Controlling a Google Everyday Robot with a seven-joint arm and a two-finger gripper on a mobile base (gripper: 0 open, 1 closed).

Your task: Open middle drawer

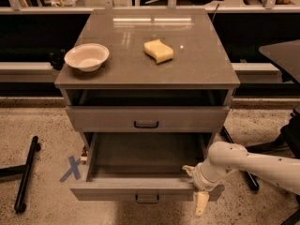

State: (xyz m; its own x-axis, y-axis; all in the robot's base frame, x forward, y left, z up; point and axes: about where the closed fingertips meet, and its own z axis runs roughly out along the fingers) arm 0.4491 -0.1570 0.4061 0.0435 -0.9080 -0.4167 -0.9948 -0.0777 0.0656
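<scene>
Wide grey middle drawer (122, 190) looks well out already. White gripper (197, 191) sits at its near right corner; it's not gripping. Pull straight toward the near side, w/o twisting.

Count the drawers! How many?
2: the upper drawer under the tabletop, the middle drawer pulled out below it, gripper at its right front corner. More may hide beneath.

This looks like a robotics test lab, not a home. A lone grey drawer cabinet (197, 64) stands on a speckled hard floor (37, 125) marked with a blue tape X (71, 168) (a placement mark, by its look). Long metal rails run behind it. A white robot arm (253, 165) reaches in from the right, with its gripper (197, 187) at the front right corner of the pulled-out middle drawer (117, 190).
</scene>
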